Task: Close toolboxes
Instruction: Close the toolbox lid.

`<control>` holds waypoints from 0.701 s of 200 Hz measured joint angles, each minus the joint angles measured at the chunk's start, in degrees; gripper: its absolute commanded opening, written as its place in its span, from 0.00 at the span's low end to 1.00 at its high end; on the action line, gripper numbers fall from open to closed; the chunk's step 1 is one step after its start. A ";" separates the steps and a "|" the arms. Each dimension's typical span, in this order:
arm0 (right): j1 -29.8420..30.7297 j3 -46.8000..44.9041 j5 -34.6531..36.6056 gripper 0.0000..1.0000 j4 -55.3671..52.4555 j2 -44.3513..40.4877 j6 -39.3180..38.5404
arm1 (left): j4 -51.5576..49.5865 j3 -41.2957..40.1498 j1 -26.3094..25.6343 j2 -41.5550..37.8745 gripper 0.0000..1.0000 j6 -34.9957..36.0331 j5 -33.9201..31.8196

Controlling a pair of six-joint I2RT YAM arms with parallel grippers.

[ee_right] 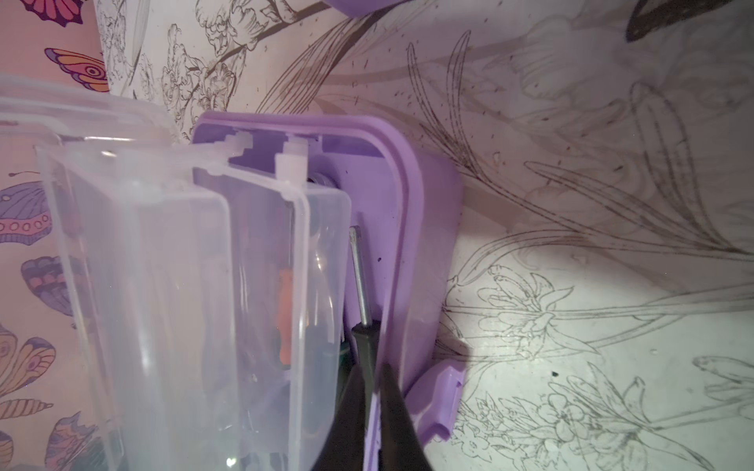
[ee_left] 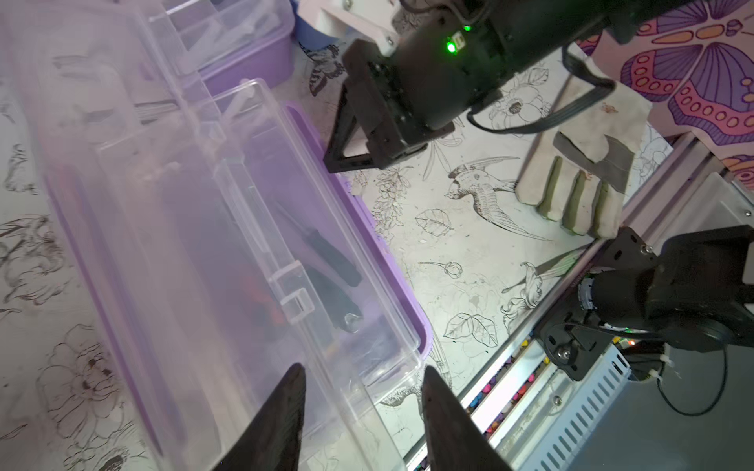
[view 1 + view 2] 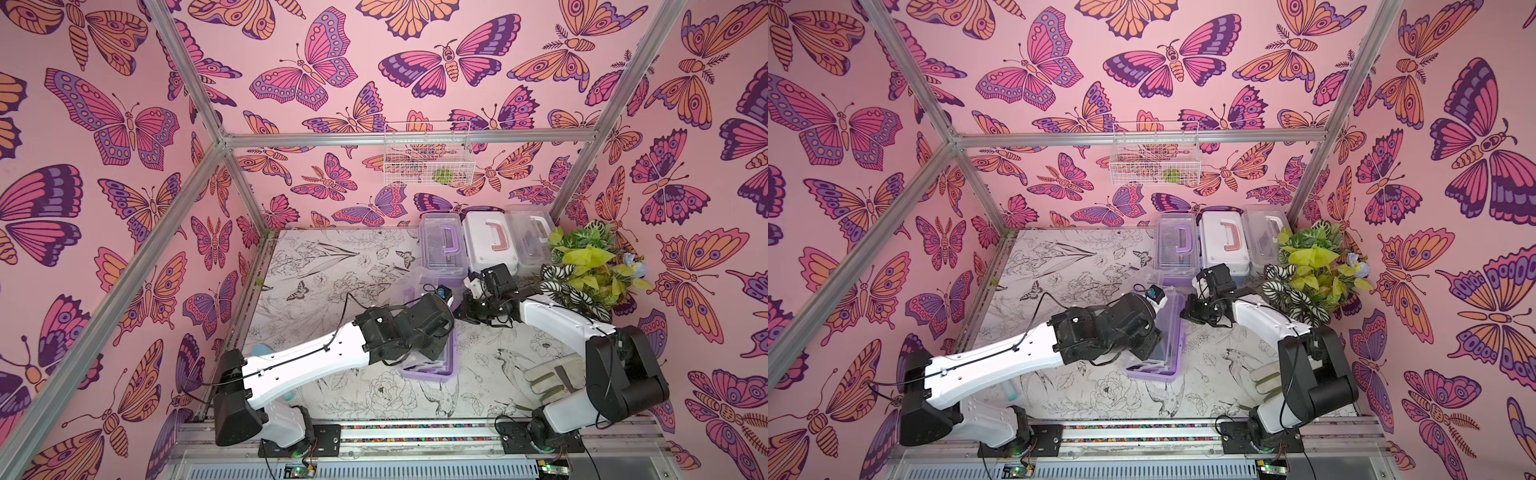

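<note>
Three toolboxes stand shut in a row at the back: a purple one [image 3: 442, 245], a white-lidded one with a pink handle [image 3: 490, 245] and a clear-lidded white one [image 3: 534, 241]. A fourth purple toolbox [image 3: 428, 374] lies mid-table under my left arm, its clear lid [image 2: 122, 204] raised over the inner tray [image 2: 326, 285]. In the left wrist view my left gripper [image 2: 364, 367] is open, its fingers either side of the clear plastic edge without touching it. My right gripper [image 1: 372, 367] is shut on the purple toolbox's rim [image 1: 408, 228] beside the latch [image 1: 440, 395]. A screwdriver [image 1: 359, 281] lies inside.
A work glove [image 3: 548, 378] lies at the front right beside the right arm's base. A leafy plant [image 3: 582, 270] fills the back right corner. A white wire basket [image 3: 428, 153] hangs on the back wall. The two arms' wrists are close together over the open box.
</note>
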 measured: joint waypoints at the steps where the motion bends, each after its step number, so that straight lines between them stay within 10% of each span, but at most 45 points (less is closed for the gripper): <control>1: 0.00 0.00 0.00 0.13 -0.02 -0.02 -0.02 | 0.11 0.00 0.00 0.09 0.48 0.04 0.11; 91: -0.59 -0.39 2.40 0.14 -5.44 -1.90 -0.52 | 3.67 -2.05 1.95 -0.20 0.53 0.24 1.90; 140: -1.44 -0.46 4.13 0.15 -7.89 -4.63 -0.90 | 4.02 -7.02 9.22 -3.06 0.72 -1.88 1.92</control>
